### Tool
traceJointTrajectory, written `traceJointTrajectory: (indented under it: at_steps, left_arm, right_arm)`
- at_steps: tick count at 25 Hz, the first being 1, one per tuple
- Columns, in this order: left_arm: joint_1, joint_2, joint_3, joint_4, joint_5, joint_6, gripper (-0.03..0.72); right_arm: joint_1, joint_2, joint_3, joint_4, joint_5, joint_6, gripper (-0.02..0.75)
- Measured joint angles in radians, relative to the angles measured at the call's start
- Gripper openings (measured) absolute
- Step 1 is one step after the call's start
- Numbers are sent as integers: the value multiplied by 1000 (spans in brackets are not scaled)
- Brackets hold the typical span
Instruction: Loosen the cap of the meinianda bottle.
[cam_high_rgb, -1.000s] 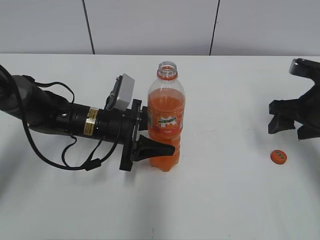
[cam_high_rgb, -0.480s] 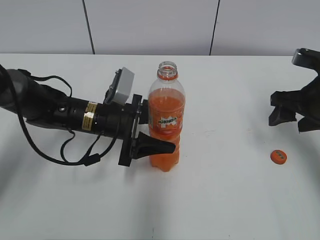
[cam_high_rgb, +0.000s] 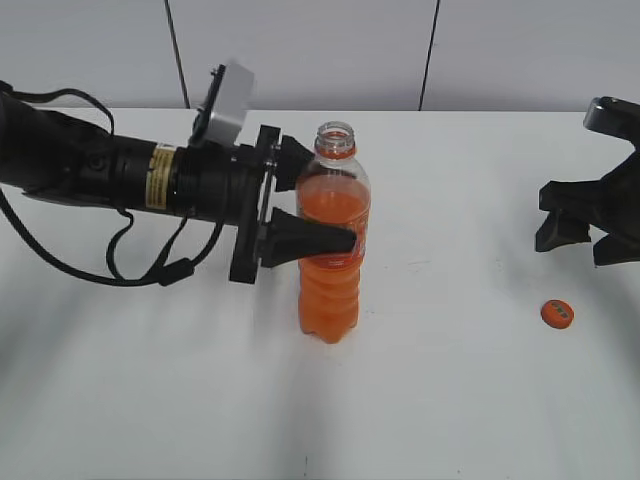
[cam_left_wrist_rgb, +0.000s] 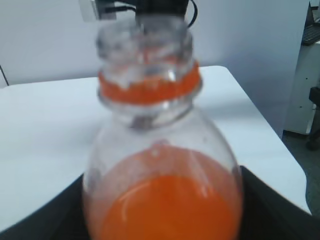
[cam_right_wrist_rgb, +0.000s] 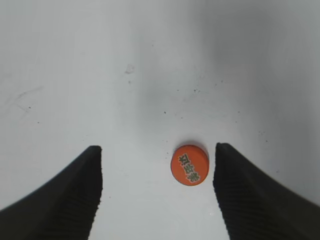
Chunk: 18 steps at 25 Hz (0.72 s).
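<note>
The left pincer (cam_high_rgb: 310, 200) is open at the upper body of the one bottle (cam_high_rgb: 331, 270), which stands upright near the middle of the white bench (cam_high_rgb: 430, 400), its neck open and uncapped. The left wrist view shows the clear threaded mouth and orange neck ring close up, blurred. The single orange cap (cam_high_rgb: 557, 313) lies flat near the right edge. The right pincer (cam_high_rgb: 590, 225) hangs above it, spread wide and empty; its wrist view shows the cap's dark print.

The white worktop (cam_high_rgb: 450, 400) carries the upright, uncapped meinianda bottle (cam_high_rgb: 333, 290) near its middle and the cap (cam_high_rgb: 557, 313) lying well apart.
</note>
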Motion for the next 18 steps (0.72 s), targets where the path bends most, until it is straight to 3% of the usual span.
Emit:
traceJointTrajectory:
  at_steps: [8, 18]
  left_arm:
    - [0, -130, 0, -1, -1, -31, 479]
    - [0, -334, 0, -1, -1, -51, 479]
  right_arm:
    - [0, 0, -13, 3, 24, 0, 518]
    - [0, -6, -151, 3, 228, 14, 518]
